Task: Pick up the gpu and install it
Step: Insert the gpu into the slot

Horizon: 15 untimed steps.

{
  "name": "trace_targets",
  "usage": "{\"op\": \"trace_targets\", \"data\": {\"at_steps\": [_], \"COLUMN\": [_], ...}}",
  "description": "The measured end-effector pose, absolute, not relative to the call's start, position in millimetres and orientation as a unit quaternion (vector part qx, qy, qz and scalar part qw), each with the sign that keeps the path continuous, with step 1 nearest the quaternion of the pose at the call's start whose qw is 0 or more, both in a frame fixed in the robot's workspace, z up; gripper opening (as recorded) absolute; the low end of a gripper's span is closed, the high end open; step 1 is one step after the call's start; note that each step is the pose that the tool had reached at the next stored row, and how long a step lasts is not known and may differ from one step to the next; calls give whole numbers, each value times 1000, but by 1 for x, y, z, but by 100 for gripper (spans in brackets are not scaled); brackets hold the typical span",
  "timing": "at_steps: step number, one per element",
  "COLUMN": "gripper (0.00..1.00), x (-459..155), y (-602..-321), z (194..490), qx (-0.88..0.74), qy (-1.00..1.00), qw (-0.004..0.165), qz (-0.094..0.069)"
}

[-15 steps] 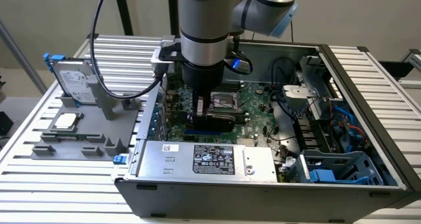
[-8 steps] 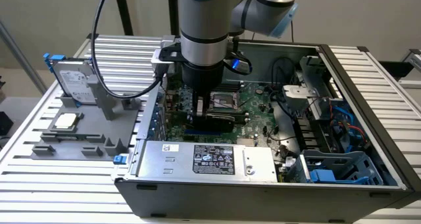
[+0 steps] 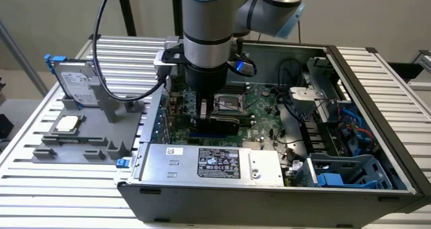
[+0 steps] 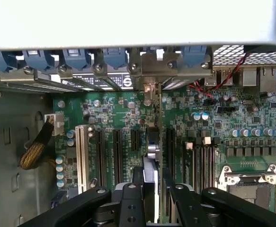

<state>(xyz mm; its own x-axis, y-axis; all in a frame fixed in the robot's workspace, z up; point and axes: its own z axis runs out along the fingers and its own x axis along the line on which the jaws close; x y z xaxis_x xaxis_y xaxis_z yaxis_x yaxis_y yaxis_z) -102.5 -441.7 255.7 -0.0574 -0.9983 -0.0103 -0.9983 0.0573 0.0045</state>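
Exterior view: the end effector [image 3: 203, 111] pinches the gpu [image 3: 223, 125] above the green board [image 3: 253, 136], in the left part of the case [image 3: 269, 205]. It looks light, stiff and easy to break; best held by its firm edges.

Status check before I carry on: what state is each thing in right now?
Gripper: jaws shut on the gpu.
Gpu: held edge-on over the motherboard; whether fully seated, cannot tell.
Computer case: open, motherboard exposed.
White expansion slot: empty.
Hard drive: standing upright in the gray fixture.
CPU chip: lying flat on the fixture.
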Motion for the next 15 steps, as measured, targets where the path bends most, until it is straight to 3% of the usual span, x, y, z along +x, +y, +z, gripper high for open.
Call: {"op": "trace_targets", "data": {"at_steps": [15], "gripper": [0], "x": [-103], "y": [-440], "z": [254], "qx": [-687], "qy": [727], "qw": [2], "qz": [4]}}
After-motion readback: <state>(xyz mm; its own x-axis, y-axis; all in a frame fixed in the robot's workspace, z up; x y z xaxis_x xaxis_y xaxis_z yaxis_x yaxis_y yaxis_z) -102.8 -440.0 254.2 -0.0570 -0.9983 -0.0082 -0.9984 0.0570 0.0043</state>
